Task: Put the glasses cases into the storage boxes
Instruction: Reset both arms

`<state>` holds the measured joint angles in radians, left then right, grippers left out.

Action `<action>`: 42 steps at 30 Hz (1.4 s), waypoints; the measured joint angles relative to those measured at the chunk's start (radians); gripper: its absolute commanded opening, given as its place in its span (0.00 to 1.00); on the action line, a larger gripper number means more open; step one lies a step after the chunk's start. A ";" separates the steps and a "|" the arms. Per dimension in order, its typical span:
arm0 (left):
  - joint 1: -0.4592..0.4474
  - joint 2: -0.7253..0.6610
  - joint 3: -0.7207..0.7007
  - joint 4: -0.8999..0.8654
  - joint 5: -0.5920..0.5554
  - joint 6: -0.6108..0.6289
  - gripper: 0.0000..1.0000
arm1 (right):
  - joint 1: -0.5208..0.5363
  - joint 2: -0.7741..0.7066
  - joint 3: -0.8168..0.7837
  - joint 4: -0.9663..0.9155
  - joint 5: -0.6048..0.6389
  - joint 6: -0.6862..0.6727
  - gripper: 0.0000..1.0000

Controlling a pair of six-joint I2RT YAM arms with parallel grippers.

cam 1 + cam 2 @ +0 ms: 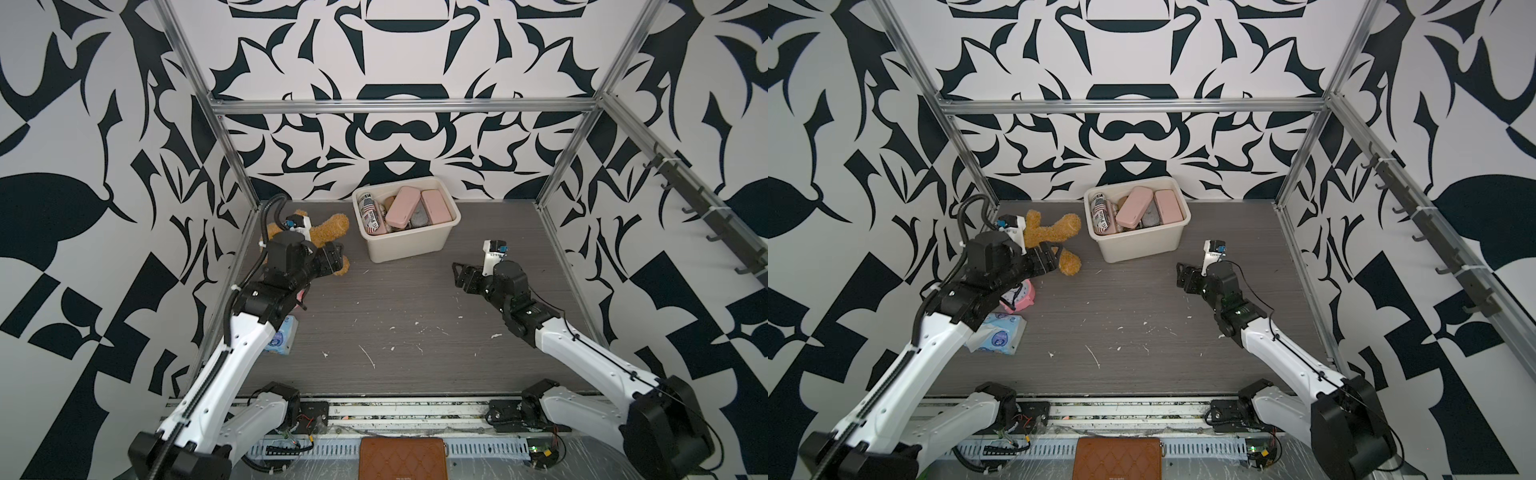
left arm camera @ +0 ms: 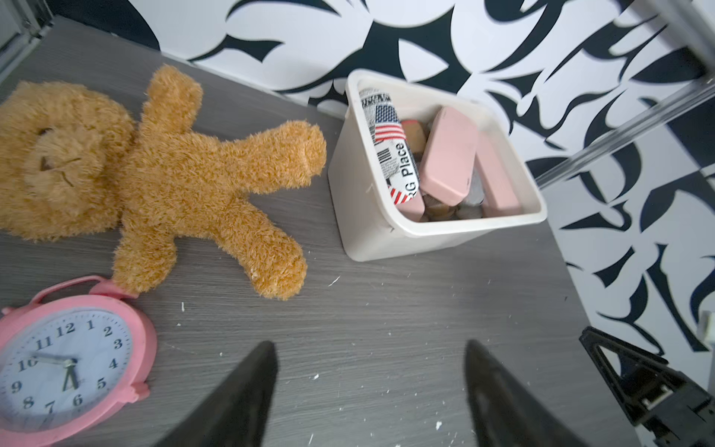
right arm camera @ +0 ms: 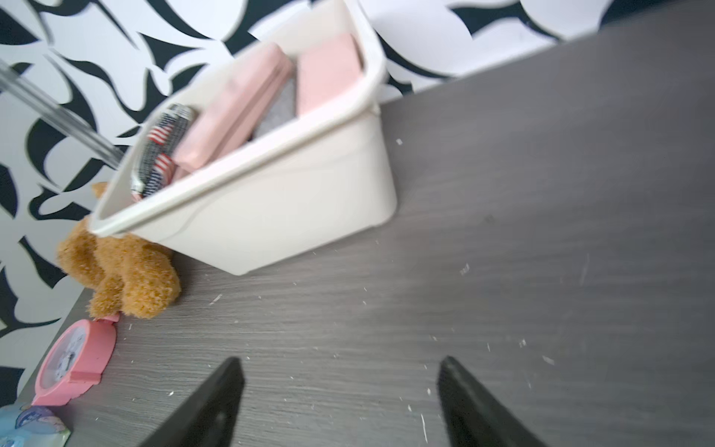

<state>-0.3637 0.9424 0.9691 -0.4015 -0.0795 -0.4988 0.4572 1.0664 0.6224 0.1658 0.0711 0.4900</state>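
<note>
The cream storage box [image 1: 409,246] stands at the back middle of the table. It holds several glasses cases: a pink one [image 1: 402,206] lying on top, a second pink one [image 1: 436,207], a newspaper-print one [image 1: 370,212] and a grey one [image 1: 419,217]. No case shows outside the box. My left gripper [image 1: 338,262] hovers open and empty to the left of the box, by the teddy's leg; the left wrist view shows its jaws wide over bare table [image 2: 371,348]. My right gripper [image 1: 457,275] is open and empty to the right of the box, nothing between its jaws [image 3: 342,363].
A brown teddy bear [image 1: 330,226] lies left of the box. A pink alarm clock [image 1: 1022,297] and a blue-white tissue packet [image 1: 996,336] lie under my left arm. A brown quilted wallet [image 1: 403,457] rests on the front ledge. Metal frame posts bound the table.
</note>
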 measured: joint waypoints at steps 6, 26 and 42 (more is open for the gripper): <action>-0.056 -0.102 -0.231 0.084 -0.245 0.006 0.99 | 0.061 0.004 0.031 0.013 0.014 -0.119 0.99; 0.174 0.579 -0.723 1.353 -0.263 0.552 0.99 | -0.169 0.027 -0.259 0.279 0.150 -0.576 1.00; 0.291 0.636 -0.603 1.349 -0.077 0.521 0.99 | -0.207 0.583 -0.439 0.997 0.263 -0.624 1.00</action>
<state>-0.0723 1.5784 0.3664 0.9478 -0.1570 0.0223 0.2504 1.6497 0.1833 1.1629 0.3344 -0.1341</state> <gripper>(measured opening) 0.992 0.997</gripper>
